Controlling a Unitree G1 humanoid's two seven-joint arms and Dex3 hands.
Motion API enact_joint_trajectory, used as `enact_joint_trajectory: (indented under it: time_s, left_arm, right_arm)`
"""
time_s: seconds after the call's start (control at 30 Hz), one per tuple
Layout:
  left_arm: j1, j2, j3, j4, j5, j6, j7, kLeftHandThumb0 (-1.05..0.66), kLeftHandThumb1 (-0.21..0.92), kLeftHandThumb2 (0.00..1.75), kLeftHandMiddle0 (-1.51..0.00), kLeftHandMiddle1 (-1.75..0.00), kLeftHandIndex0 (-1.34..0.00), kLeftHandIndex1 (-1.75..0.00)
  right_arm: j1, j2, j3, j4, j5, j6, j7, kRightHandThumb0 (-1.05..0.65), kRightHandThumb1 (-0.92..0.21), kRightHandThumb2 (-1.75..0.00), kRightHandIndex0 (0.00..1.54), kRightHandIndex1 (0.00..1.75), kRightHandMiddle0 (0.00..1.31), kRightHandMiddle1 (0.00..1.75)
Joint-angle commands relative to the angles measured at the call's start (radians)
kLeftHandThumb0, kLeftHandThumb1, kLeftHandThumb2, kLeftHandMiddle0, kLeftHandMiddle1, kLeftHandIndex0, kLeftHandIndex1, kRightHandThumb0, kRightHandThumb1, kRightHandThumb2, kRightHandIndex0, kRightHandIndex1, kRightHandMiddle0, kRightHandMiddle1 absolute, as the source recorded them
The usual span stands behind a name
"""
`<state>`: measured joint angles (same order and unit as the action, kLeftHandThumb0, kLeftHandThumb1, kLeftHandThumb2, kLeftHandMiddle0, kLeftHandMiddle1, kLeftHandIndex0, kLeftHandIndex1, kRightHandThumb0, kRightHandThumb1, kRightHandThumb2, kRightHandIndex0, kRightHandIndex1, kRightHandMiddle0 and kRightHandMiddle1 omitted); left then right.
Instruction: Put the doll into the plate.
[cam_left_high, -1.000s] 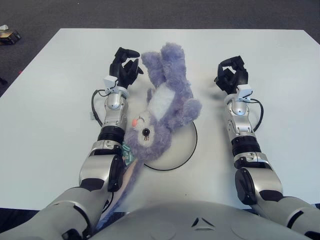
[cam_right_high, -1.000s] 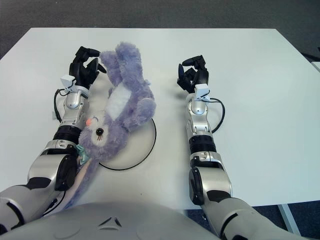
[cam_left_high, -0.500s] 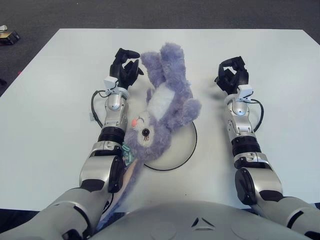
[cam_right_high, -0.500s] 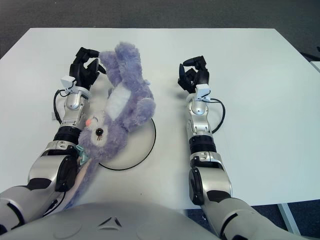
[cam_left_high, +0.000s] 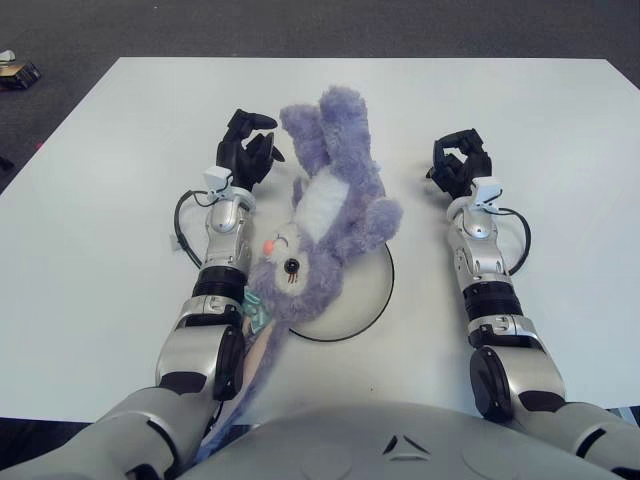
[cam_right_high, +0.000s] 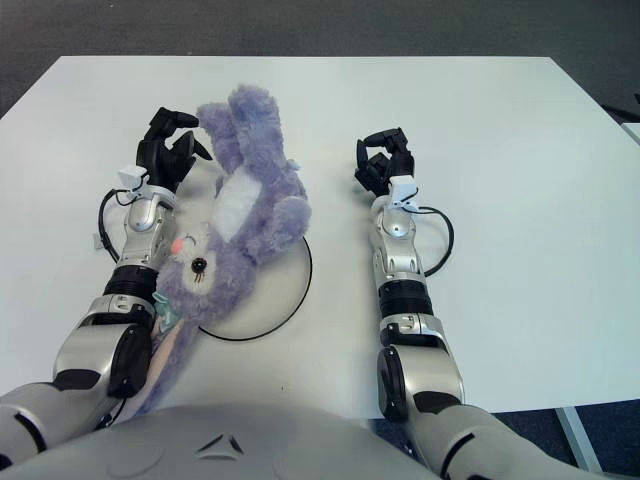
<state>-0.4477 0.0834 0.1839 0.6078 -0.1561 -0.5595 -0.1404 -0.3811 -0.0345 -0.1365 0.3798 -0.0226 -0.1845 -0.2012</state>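
The doll, a purple plush rabbit with a white belly, lies on its back. Its head and body cover the left part of the white, dark-rimmed plate. Its legs point away from me, and its long ears trail off the near table edge. My left hand shows just left of the doll's raised leg, a small gap away, with fingers loosely spread and holding nothing. My right hand shows to the right of the doll, beyond the plate, also holding nothing, with fingers relaxed.
The white table stretches well past both hands, with dark floor around it. A small object lies on the floor at the far left. Thin cables loop beside both wrists.
Both hands have drawn back a little toward me. The left hand has shifted left, away from the doll's leg. The doll has not moved.
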Motion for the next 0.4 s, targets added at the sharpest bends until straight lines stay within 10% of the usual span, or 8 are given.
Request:
enact_joint_trajectory:
  time_s: [0.0,0.37]
  left_arm:
    - [0.076,0.022,0.009,-0.051,-0.018,0.004,-0.026,-0.35,0.92,0.34,-0.82,-1.75,-0.39,-1.55]
    - [0.123,0.020,0.000,-0.119,-0.015,0.020,-0.025,-0.35,0.92,0.35,-0.84,-1.75,-0.38,-1.56]
  right_arm:
    - [0.055,-0.006,0.001,-0.062,-0.006,0.035,0.002,-0.37,-0.80,-0.61,0.75,1.73,0.35,1.67]
    - [0.125,-0.011,0.007,-0.186,-0.015,0.106,0.001,-0.37,-0.79,-0.62,0.75,1.74,0.35,1.67]
